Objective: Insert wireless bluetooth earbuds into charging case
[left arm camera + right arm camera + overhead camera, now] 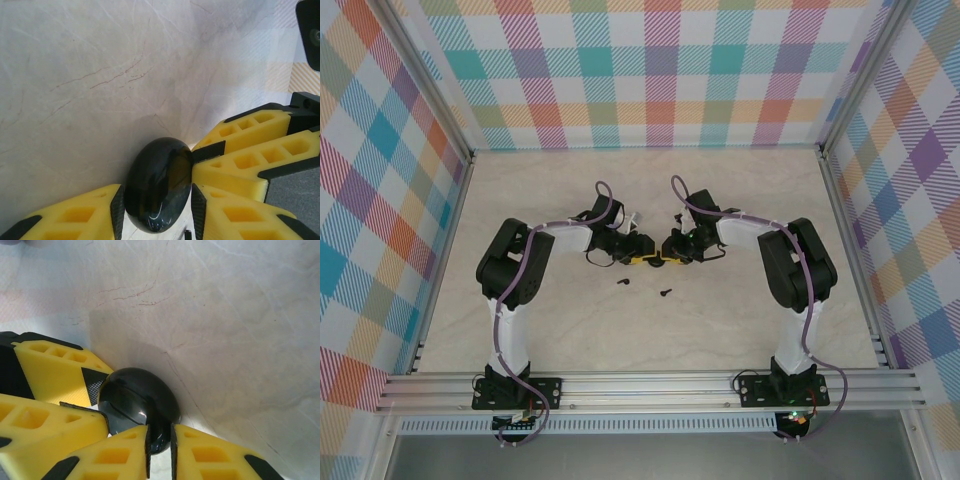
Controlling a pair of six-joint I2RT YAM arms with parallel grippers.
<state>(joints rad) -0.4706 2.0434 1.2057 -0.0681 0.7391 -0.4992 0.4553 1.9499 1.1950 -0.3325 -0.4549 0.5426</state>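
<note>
The black charging case (157,185) is held off the worktop (720,330) where the two arms meet. In the left wrist view its long axis runs from 1 to 7 o'clock. The left pincer (157,200) grasps it across its broad sides. The right pincer (160,445) is clenched narrowly on its rim, and a seam crosses the glossy shell. Two black earbuds (624,283) lie loose on the worktop at 5 and 7 o'clock from the pincers, too small to tell where their stems point. The worktop is pale marble-patterned with thin reddish veins. Pastel checked walls (660,70) enclose it, and a metal rail (650,385) runs along the 6 o'clock edge.
</note>
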